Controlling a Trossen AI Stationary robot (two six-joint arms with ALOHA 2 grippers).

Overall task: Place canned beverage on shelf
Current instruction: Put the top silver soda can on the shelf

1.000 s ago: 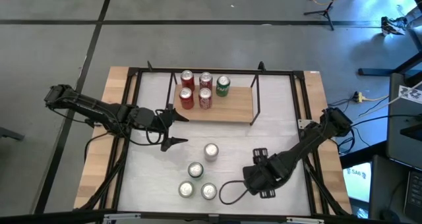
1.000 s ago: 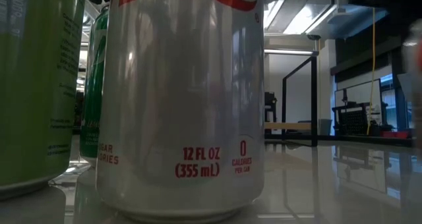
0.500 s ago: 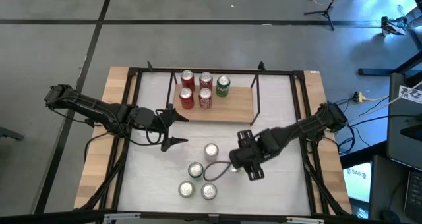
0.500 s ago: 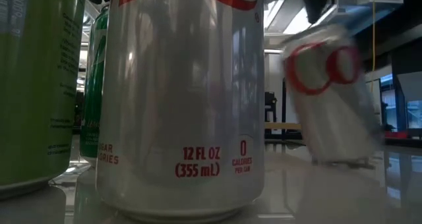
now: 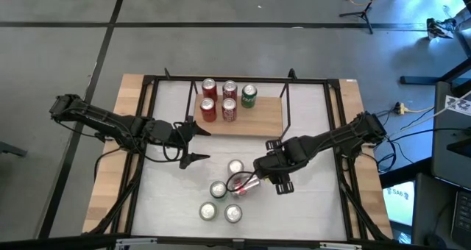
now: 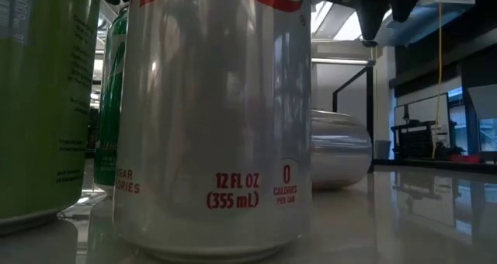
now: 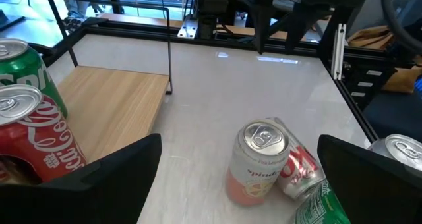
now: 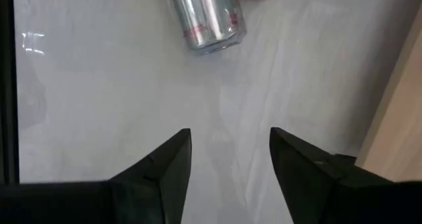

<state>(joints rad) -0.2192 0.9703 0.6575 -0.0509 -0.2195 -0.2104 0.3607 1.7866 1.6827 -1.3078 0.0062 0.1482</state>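
Right gripper [image 5: 259,178] hovers over the white table [image 5: 309,206] just in front of the shelf [image 5: 259,118], fingers [image 8: 168,165] spread apart and holding nothing. Close beside it a silver-and-red can [image 5: 246,182] lies tipped on its side, apparently touching the upright pink can [image 5: 235,168]. Three more cans stand farther from the shelf. Five cans stand on the shelf's left end. Left gripper [image 5: 197,143] waits off the shelf's front left corner, fingers wide and empty.

even overhead light, glare on the white table [image 7: 277,92]; low view dim, backlit
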